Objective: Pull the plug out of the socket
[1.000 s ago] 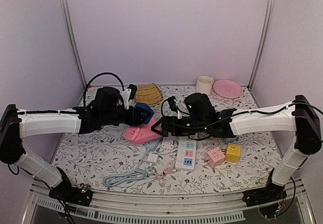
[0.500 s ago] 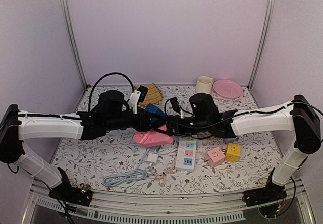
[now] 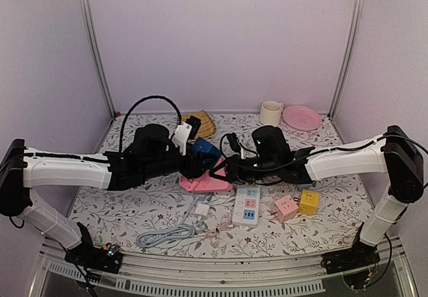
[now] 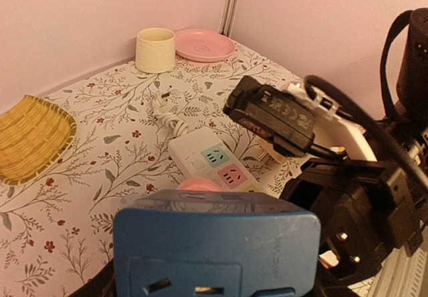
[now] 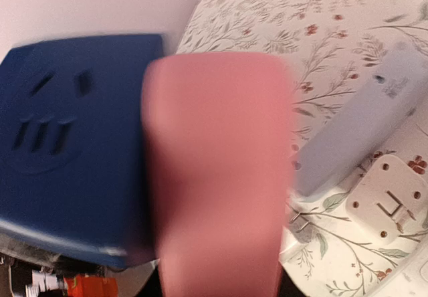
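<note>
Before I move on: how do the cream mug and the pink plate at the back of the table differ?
The mug is cream, the plate pink. The mug stands tall and upright; the plate lies low and wide. The mug sits left of the plate in the top view. Both are round and sit side by side.

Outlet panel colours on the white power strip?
Visible ones: green, pink, then blue, on the power strip; the top external view shows it best.

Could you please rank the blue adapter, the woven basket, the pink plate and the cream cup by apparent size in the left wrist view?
1. blue adapter, though it sits nearest the camera.
2. woven basket, partly cut off.
3. pink plate and cream cup: too alike to rank.
</note>
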`<action>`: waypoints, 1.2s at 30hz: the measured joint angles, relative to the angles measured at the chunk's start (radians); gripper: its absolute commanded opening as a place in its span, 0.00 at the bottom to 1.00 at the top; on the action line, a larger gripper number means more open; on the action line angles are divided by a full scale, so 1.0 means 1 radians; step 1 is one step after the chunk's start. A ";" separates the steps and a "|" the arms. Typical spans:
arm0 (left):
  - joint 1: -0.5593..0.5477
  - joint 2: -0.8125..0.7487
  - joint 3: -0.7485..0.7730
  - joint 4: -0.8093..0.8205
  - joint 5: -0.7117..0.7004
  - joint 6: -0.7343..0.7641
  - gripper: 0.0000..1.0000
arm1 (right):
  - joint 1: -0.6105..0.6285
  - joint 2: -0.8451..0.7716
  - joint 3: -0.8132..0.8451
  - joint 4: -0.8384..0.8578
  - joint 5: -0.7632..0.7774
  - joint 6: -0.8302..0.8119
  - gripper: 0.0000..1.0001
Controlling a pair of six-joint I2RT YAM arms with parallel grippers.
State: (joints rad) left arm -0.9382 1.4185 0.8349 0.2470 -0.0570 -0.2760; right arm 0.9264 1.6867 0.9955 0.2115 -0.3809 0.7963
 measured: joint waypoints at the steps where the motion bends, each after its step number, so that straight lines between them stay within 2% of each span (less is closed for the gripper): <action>1: -0.008 0.000 0.000 -0.001 -0.017 0.011 0.00 | 0.000 0.000 -0.001 -0.002 0.002 0.002 0.10; 5: -0.035 -0.001 0.000 -0.003 -0.076 0.029 0.00 | -0.011 0.003 -0.013 0.016 -0.003 0.016 0.04; 13: -0.085 -0.011 -0.011 0.003 -0.180 0.057 0.00 | -0.016 0.001 -0.048 0.068 -0.019 0.019 0.04; 24: -0.103 -0.096 -0.082 0.066 -0.182 0.076 0.00 | -0.003 -0.026 -0.067 0.114 -0.030 0.030 0.04; 36: -0.107 -0.095 -0.073 0.079 -0.149 0.082 0.00 | 0.015 -0.090 -0.066 0.020 0.053 -0.005 0.04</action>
State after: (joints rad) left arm -1.0454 1.3231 0.7620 0.3260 -0.2058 -0.1944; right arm 0.9417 1.5963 0.9291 0.2317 -0.3279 0.7918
